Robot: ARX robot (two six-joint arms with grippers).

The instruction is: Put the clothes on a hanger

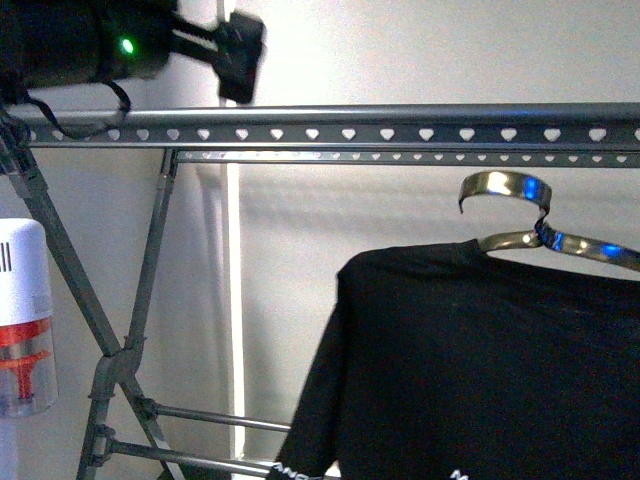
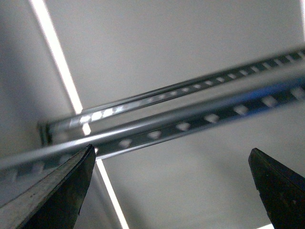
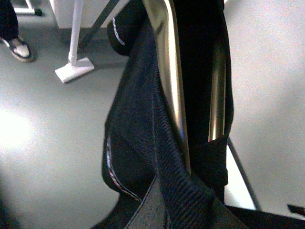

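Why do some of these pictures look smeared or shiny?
Front view: the rail is fairly sharp, but the hook glints and the left arm is a dark blur. Left wrist view: the rails are streaked by blur, the jaws mere dark wedges. Right wrist view: the shirt is close and soft, with glare on the metal bar.

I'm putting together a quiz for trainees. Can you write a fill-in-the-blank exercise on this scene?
The drying rack has a rail punched with ____-shaped holes. The T-shirt is ____ in colour. The hook of the coat hanger sits ____ the rail. The left fingers are ____, not shut.
Missing words: heart; black; below; open.
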